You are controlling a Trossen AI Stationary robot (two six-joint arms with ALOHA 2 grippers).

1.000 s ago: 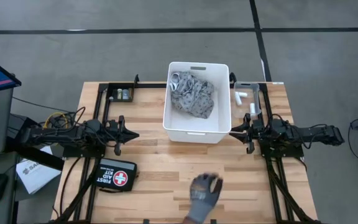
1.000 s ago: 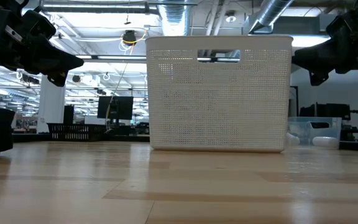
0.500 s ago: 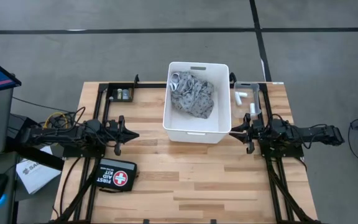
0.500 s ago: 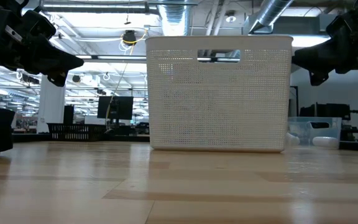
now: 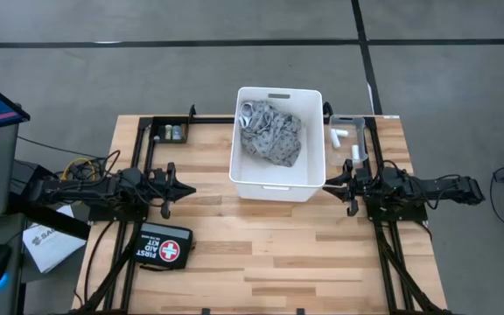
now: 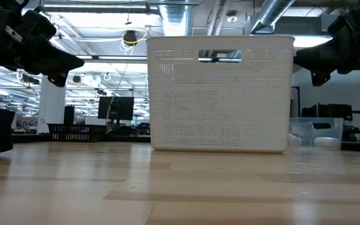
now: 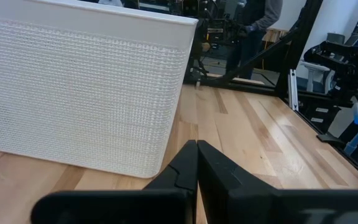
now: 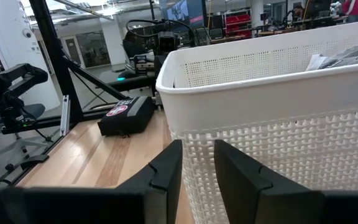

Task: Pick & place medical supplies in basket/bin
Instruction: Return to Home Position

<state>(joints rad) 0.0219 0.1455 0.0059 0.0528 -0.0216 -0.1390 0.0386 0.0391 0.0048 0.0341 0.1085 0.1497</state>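
Note:
The white tub (image 5: 278,183) stands mid-table, its perforated wall filling the low view (image 6: 220,94). The grey patterned cloth (image 5: 270,133) lies crumpled inside it and peeks over the rim in the right wrist view (image 8: 345,56). A small clear bin (image 5: 349,120) right of the tub holds white gauze rolls (image 5: 339,135). My left gripper (image 5: 191,189) hovers shut, left of the tub, pointing at it (image 7: 196,144). My right gripper (image 5: 326,182) hovers by the tub's near right corner, with a narrow gap between its fingers (image 8: 197,152). No sticks are in view.
A black pouch marked FIRST AID KIT (image 5: 164,248) lies near the table's near left, also seen past the right fingers (image 8: 126,115). Small items (image 5: 174,132) sit by the far left frame rail. Bare wood spans the near half of the table (image 5: 296,262).
A person's gloved hand that reached over the table's near edge a second ago has drawn back out of view. Both arms and the tub have stayed where they were.

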